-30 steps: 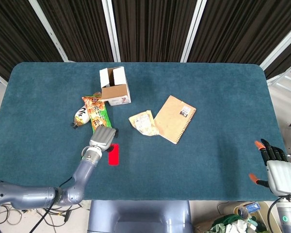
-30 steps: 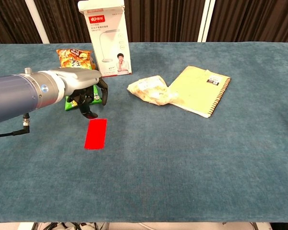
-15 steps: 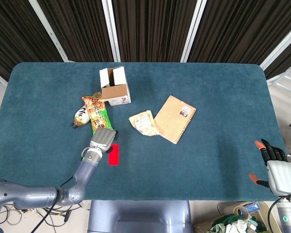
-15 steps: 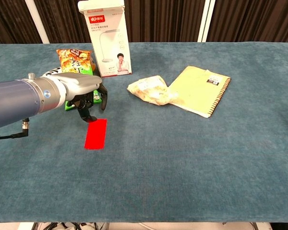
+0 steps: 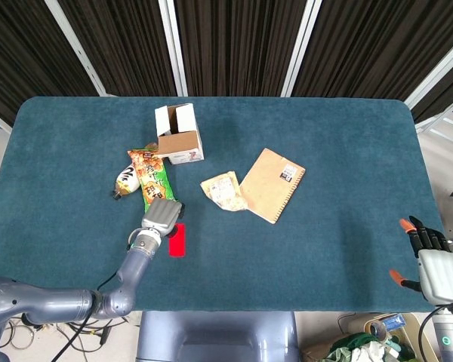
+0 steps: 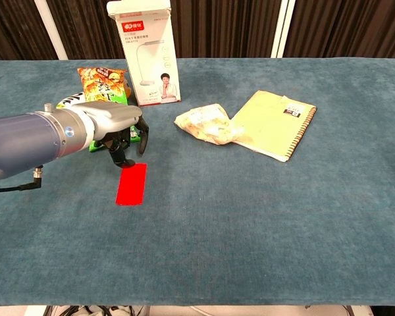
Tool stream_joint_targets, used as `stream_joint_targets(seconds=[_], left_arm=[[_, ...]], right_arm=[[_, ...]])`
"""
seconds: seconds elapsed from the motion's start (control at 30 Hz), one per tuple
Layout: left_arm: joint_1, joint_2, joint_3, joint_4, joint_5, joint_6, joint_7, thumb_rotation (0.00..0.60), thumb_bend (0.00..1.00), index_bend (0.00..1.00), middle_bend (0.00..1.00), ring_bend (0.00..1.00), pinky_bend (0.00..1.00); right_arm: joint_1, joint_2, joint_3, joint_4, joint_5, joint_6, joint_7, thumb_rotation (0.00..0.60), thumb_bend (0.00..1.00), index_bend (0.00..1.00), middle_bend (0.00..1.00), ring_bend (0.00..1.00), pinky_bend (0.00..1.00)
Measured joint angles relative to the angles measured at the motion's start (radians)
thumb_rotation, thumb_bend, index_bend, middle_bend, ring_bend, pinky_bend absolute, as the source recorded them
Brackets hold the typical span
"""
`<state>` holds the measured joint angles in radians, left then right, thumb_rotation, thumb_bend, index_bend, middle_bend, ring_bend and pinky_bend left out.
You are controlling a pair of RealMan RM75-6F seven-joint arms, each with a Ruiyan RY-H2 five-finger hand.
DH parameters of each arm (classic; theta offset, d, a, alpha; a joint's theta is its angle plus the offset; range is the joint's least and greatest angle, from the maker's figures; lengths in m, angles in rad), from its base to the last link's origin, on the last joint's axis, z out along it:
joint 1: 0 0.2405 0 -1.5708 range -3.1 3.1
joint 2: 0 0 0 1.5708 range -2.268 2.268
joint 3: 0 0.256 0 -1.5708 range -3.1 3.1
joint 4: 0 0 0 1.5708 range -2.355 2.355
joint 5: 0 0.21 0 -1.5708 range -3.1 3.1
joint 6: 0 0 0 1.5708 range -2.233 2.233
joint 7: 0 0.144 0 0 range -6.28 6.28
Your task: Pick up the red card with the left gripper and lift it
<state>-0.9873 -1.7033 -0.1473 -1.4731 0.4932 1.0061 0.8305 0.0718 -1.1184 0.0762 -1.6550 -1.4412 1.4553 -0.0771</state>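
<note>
Head view only: right robot hand (image 5: 436, 265).

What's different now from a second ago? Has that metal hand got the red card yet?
Not yet. The left hand has sunk lower and edged closer to the red card, its fingertips now just at the card's far end; whether they touch is unclear. The card lies flat where it was. The right hand, snack bags, box and notebook have stayed put.
</note>
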Motion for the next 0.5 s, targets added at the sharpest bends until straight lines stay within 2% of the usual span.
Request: stream_joint_targets(seconds=[0.5], left_arm=[[-0.019,-0.044,0.006,0.047,-0.021,-0.028,0.009,0.6,0.34,0.46,0.93,0.85,0.73]], right_arm=[[-0.001,0.0,0.002,-0.003,0.006,0.001,-0.002,0.6,0.01,0.13,0.06,0.14,0.12]])
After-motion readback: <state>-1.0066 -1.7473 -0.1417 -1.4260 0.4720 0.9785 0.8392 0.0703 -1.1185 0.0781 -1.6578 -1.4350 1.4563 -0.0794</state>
